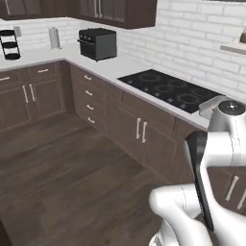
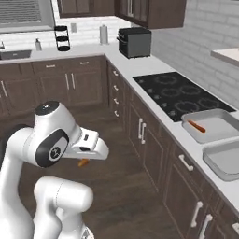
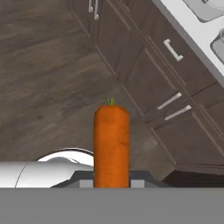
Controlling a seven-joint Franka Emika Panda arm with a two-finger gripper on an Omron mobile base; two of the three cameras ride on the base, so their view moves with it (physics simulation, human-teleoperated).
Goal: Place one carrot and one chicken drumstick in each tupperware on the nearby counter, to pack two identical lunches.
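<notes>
Arm: rising at the left of the right base view, it is carrying its load out over the wooden floor [image 2: 116, 154], well apart from the counter [image 2: 140, 65], which suggests a transfer rather than a placement.
End effector: the end effector [image 2: 86, 158] is clamping tight on a carrot [image 3: 111, 144]; in the hand view the carrot is standing straight up between the fingers with its green stub pointing away, probably gripped near the thin end so the body hangs free for release.
Stovetop: the black stovetop [image 2: 179, 95] is sitting on the counter, just before the trays.
Near tupperware: the first tupperware [image 2: 226, 122], just beside the stovetop, is already holding another carrot [image 2: 196, 126], so it likely needs only a chicken drumstick.
Far tupperware: the second tupperware [image 2: 212, 154], next to it at the right edge, is showing a bare floor where visible, so I judge the held carrot is meant for it.
Risk: the arm is needing to swing right and rise over the rim.
</notes>
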